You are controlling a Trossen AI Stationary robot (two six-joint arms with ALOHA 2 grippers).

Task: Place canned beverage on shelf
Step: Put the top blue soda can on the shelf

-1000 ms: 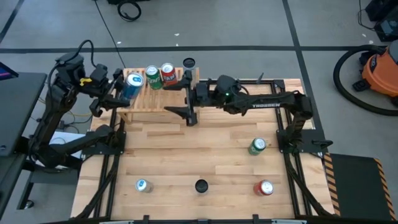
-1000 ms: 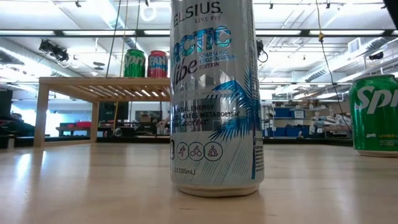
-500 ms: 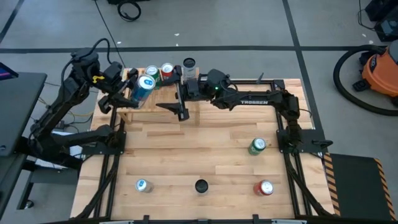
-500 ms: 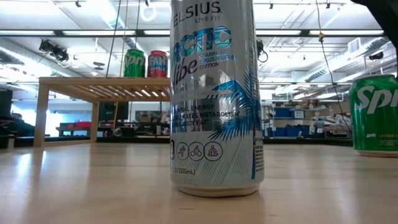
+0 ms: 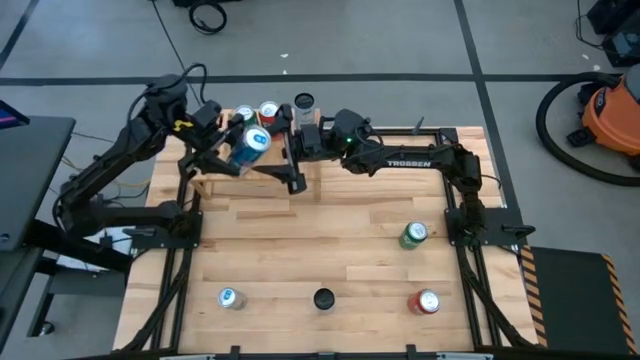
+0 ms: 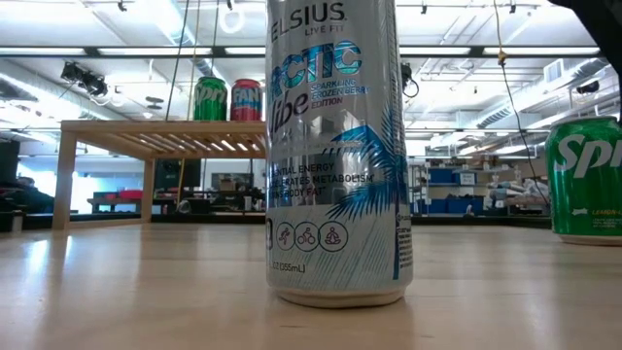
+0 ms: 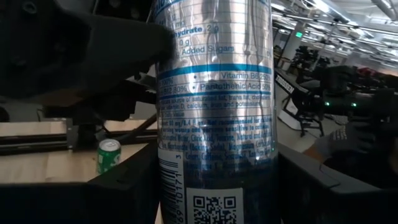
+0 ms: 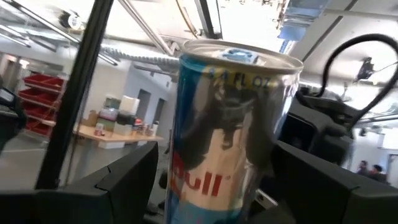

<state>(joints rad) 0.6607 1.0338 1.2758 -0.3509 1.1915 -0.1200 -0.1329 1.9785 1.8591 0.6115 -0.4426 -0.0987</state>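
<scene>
Carrying: the left gripper (image 5: 232,152) is clamped on a silver-and-blue can (image 5: 247,146), lifted at the far-left end of the table (image 5: 330,240), over the near edge of the shelf (image 5: 262,163).
Long axis: that can is tipped in the high view, its top leaning toward the right and the far side; my read is it wants righting before it goes down on the slats.
Which way to go: the open slats lie just beyond and under the can, between the cans already standing and the right arm.
Right arm: the right gripper (image 5: 300,128) sits at the shelf's right end, fingers open around the slim Red Bull can (image 8: 227,134) in the left gripper.
Nearer arm: both are at the shelf; the left one has the free stretch of bars right below it.
Left wrist view: label fills the frame, can (image 7: 214,118) pinned between the dark fingers (image 7: 121,43).
Count on the shelf: three cans, a green can (image 6: 210,99) and a red can (image 6: 246,99) side by side at the left, a silver can with a black top at the right.
Count in grippers: one.
Count on the table: four, a Celsius can (image 6: 335,146) near centre, a small silver can (image 5: 228,298) near left, a Sprite can (image 5: 414,235) at right, a red can (image 5: 426,302) near right.
Risk, as I judge it: the two arms are crowded; a tipped set-down could knock a neighbour.
</scene>
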